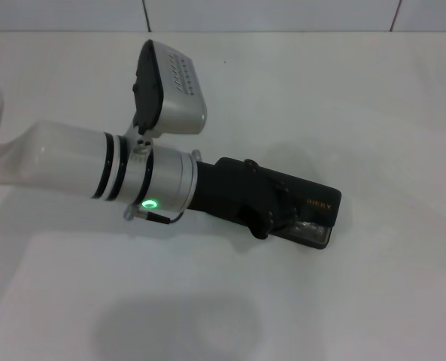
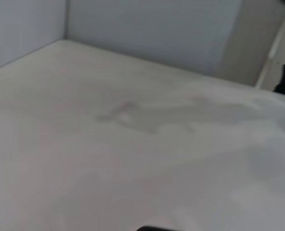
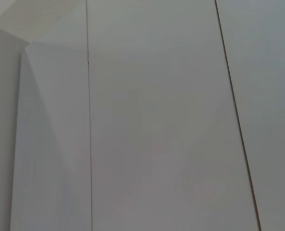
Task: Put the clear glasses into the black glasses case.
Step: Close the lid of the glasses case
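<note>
The black glasses case (image 1: 317, 203) lies on the white table right of centre in the head view, with orange lettering on its lid. The lid is lowered almost flat. A narrow gap along the near edge shows a pale, glinting strip (image 1: 311, 228) inside. I cannot make out the clear glasses as such; they are hidden or too faint to tell. My left arm reaches in from the left, and my left gripper (image 1: 264, 210) rests on the case's left half, covering it. The left wrist view shows bare table and grey walls behind it. My right gripper is out of view.
The white table (image 1: 373, 301) spreads all around the case, with a wall seam along its far edge. The left arm's white wrist camera housing (image 1: 170, 86) stands above the forearm. The right wrist view shows only pale wall panels (image 3: 152, 120).
</note>
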Tool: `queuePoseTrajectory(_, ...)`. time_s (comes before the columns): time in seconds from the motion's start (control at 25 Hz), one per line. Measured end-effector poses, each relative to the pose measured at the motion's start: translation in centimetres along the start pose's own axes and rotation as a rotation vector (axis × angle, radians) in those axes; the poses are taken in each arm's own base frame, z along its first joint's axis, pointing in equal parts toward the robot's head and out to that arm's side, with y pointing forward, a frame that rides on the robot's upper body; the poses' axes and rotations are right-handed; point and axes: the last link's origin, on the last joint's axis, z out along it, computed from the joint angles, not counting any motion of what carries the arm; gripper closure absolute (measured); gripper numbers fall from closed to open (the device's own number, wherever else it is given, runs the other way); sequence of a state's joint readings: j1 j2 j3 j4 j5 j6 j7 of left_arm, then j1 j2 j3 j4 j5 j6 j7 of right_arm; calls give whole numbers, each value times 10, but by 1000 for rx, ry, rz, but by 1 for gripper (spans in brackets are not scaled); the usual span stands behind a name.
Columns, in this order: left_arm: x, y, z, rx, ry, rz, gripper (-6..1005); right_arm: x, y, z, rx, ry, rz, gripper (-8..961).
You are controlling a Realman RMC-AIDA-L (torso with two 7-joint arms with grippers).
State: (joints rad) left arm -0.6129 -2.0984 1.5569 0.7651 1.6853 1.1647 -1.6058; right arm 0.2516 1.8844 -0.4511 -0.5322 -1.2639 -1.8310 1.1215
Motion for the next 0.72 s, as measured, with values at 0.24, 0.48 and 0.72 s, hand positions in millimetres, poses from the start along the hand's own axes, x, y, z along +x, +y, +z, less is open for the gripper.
queuePoseTrajectory(0.24,-2,6,1,-1,7,6,813,0,0,0,-4,-2,1,923)
queuePoseTrajectory(0.48,-9,5,0,3,0,-16,812,-1,2,-3,-8,-6,3,923)
queuePoseTrajectory(0.72,-6,7,0,-7,14,-22,810,-1,6,-7,-15,-12,7,922)
